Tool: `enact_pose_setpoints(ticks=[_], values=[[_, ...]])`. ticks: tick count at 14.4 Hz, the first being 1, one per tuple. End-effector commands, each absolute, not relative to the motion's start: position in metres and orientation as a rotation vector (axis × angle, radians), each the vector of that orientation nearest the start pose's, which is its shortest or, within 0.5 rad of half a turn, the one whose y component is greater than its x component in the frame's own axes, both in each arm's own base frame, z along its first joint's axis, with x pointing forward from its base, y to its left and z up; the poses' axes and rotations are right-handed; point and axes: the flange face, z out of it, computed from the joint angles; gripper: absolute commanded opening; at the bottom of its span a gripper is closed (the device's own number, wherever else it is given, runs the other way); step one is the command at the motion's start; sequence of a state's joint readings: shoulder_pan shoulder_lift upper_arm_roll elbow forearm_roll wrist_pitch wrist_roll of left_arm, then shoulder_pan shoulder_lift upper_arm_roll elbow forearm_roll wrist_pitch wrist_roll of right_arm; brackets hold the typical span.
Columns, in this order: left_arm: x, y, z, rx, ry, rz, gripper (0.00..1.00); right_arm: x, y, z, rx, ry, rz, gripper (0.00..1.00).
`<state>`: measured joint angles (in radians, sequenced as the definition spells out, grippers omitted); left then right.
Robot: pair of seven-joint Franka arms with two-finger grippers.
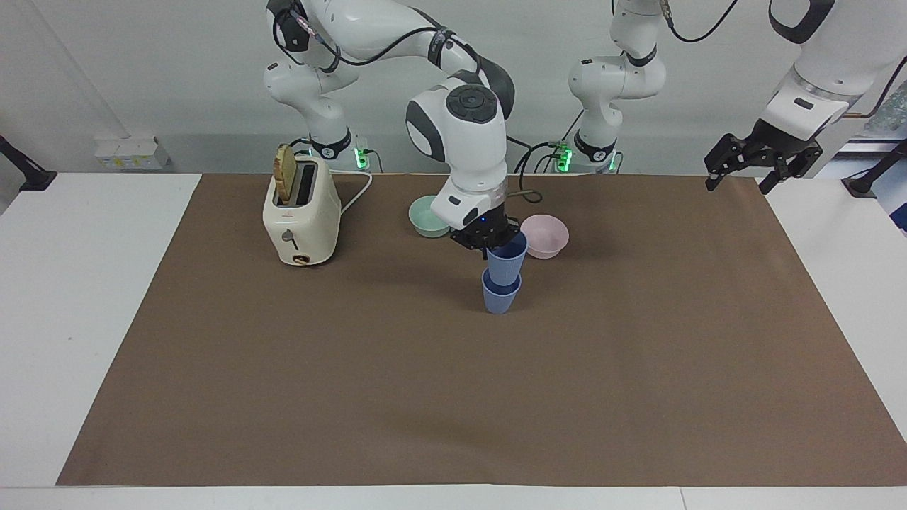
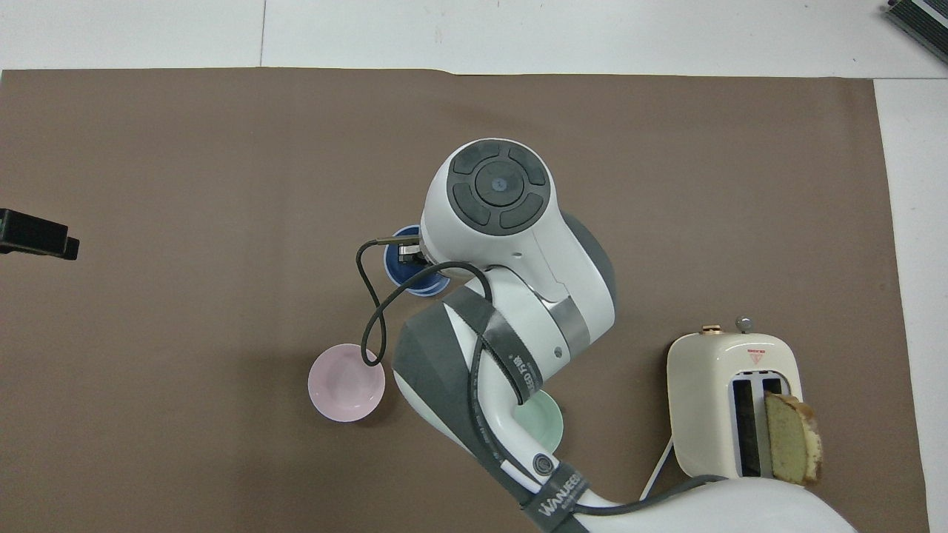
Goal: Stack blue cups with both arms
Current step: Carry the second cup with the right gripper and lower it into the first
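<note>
**Cups lined up, top one about to nest**

Cups: right hand [image 1: 490, 244] is clamped on the upper cup's [image 1: 507, 263] rim, holding it upright straight over the lower cup [image 1: 500, 297] mid-bench, between the bowls and the bench's open half. Its base looks just inside the lower mouth, so lowering should seat it. Left hand [image 1: 762, 164] waits with fingers spread over the mat's corner.

- A white counter [image 1: 85, 297] is carrying a brown mat [image 1: 453, 397] across most of its top.
- A plain pale wall [image 1: 142, 71] is standing along the robots' end, evenly lit.
</note>
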<state>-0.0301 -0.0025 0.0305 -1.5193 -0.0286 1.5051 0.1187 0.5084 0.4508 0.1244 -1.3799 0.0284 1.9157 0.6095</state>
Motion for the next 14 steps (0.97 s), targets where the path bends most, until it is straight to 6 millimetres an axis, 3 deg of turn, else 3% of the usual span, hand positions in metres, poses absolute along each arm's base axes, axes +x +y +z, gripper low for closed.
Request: enact_pose_setpoints(ticks=[1,4,5,6,7,12,14], values=[[0.543,0.000,0.647,-3.155,0.196,0.022,1.00,0.580,0.409,0.458,-3.023,0.005,-0.087,0.00],[0.543,0.000,0.648,-3.155,0.196,0.020,1.00,0.580,0.409,0.458,-3.021,0.006,-0.088,0.00],[0.543,0.000,0.648,-3.155,0.196,0.020,1.00,0.579,0.410,0.458,-3.010,0.011,-0.073,0.07],[0.543,0.000,0.647,-3.155,0.196,0.022,1.00,0.585,0.402,0.456,-3.001,0.037,-0.066,0.68],[0.543,0.000,0.648,-3.155,0.196,0.020,1.00,0.588,0.399,0.455,-3.010,0.026,-0.086,1.00],[0.543,0.000,0.647,-3.155,0.196,0.022,1.00,0.586,0.393,0.462,-3.031,0.025,-0.075,1.00],[0.543,0.000,0.647,-3.155,0.196,0.022,1.00,0.592,0.356,0.495,-3.048,0.089,-0.070,1.00]])
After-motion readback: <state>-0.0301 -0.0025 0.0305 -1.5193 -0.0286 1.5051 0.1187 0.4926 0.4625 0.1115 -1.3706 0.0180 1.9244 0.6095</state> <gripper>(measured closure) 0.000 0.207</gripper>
